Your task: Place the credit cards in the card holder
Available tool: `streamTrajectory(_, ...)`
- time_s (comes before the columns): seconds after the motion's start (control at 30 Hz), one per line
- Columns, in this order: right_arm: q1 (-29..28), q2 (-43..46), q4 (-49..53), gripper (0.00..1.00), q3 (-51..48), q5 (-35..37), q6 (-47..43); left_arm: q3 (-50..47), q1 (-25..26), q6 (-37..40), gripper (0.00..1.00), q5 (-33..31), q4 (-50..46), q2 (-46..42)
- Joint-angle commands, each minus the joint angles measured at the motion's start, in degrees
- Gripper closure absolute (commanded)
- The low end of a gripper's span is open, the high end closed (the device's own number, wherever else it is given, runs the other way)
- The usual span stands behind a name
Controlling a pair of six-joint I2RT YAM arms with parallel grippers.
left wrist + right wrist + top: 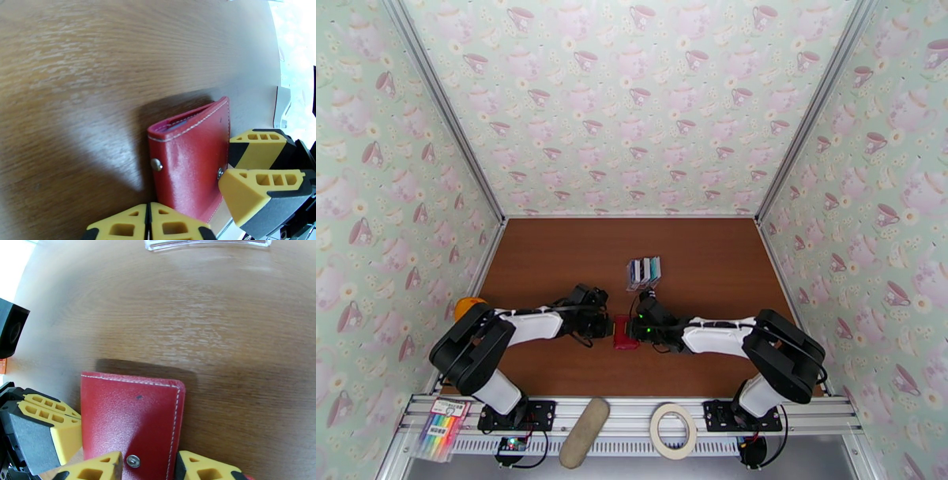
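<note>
Table [553, 260]: the red card holder [189, 165] sits folded between the arms, with the right gripper [148, 463] open over its snap end and the left gripper [149, 209] clenched empty at its edge. The credit cards [643, 271] stand well apart in a clear rack [205, 244]. None is loaded, so opening and filling are both judged outstanding. No legible markings.

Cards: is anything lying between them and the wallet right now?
Nothing visible lies on the bare table between the cards and the wallet. The wallet itself looks folded shut, and the right pincer straddles its snap end.
</note>
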State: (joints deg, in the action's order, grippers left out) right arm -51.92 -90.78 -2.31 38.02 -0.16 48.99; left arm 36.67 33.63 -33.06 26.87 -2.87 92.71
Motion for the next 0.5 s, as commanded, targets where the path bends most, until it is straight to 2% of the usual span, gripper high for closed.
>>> streamTrajectory(0.0, 0.2, 3.0, -1.5, 0.58, -1.0, -1.3, 1.0, 0.7, 0.7, 0.5, 0.93, -4.0, -0.3, 3.8)
streamTrajectory(0.23, 0.3, 6.7, -2.1, 0.59, -1.6, -2.1, 1.6, 3.0, 0.7, 0.6, 0.94, -3.8, -0.3, 5.5)
streamTrajectory(0.47, 1.2, 6.4, -5.6, 0.59, -2.1, -5.1, 2.3, 6.5, 0.7, 0.9, 0.94, -3.3, 0.0, 8.3)
